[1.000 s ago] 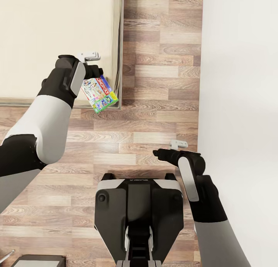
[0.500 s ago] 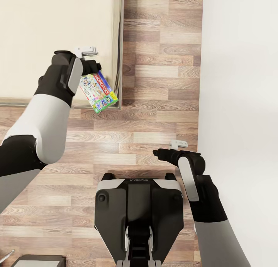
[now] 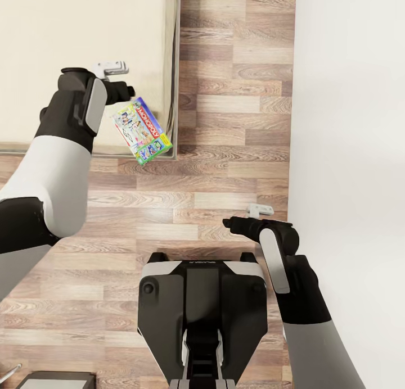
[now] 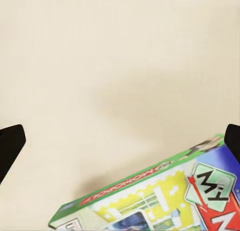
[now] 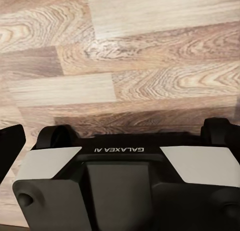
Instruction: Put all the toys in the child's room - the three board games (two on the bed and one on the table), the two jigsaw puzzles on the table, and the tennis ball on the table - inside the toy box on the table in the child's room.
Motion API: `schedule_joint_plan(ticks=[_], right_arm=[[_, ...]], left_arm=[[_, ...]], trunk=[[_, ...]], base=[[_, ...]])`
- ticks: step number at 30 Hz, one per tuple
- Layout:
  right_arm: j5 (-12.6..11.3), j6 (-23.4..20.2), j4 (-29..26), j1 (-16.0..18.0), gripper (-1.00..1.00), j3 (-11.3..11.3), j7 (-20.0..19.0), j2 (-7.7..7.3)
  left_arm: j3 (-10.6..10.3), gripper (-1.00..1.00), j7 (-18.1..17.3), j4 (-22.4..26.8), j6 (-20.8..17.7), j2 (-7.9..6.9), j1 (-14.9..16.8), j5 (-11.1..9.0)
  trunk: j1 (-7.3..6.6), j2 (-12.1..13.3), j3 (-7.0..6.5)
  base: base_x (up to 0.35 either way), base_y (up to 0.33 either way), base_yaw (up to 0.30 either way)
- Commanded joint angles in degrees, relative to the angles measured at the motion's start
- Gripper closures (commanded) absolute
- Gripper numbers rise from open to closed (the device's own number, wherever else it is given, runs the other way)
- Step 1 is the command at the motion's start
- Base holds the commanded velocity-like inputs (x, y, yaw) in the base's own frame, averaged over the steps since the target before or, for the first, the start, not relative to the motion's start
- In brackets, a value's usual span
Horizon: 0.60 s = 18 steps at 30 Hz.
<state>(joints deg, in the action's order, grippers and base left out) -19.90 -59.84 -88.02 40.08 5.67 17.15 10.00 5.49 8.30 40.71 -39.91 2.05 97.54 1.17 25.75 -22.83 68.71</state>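
A board game (image 3: 142, 130), a flat printed box with a green edge and red lettering, lies askew on the near right corner of the bed (image 3: 67, 46), a plain beige mattress. My left gripper (image 3: 127, 91) hovers open just beyond the box's far end, touching nothing. In the left wrist view the board game (image 4: 160, 196) lies on the mattress between the spread fingertips (image 4: 10, 146), which stand apart from it. My right gripper (image 3: 227, 223) hangs open and empty over the wood floor near the wall. The table and toy box are out of view.
A white wall (image 3: 349, 153) runs down the right side, close to my right arm. Wood-plank floor (image 3: 236, 96) lies between bed and wall. My own base (image 3: 202, 304) sits below, and a dark object (image 3: 53, 379) shows at the bottom left corner.
My left gripper has drawn back up and to the left, off the board game, uncovering more of the box. The box stayed on the bed corner. The right arm has not moved.
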Motion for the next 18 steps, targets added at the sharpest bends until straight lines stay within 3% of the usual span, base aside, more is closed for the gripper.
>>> schedule_joint_plan(ticks=[1, 11, 18], right_arm=[[-0.6, -0.2, -0.1, 0.0, -1.0, 0.0, 0.6, 0.0], [-0.6, -0.2, 0.0, 0.0, -1.0, 0.0, 0.6, 0.0], [-0.6, -0.2, 0.0, 0.0, -1.0, 0.0, 0.6, 0.0]], left_arm=[[0.2, -1.0, 0.0, 0.1, -0.3, -0.08, 0.0, 0.1], [0.4, -1.0, 0.0, 0.3, -2.1, -3.0, 0.0, -0.1], [0.5, -1.0, 0.0, 1.4, -4.3, -6.24, 0.0, -0.4]], trunk=[[0.04, -0.1, 0.06], [0.04, -0.1, 0.06], [0.04, -0.1, 0.06]], base=[[0.0, 0.0, 0.0], [0.0, 0.0, 0.0], [0.0, 0.0, 0.0]])
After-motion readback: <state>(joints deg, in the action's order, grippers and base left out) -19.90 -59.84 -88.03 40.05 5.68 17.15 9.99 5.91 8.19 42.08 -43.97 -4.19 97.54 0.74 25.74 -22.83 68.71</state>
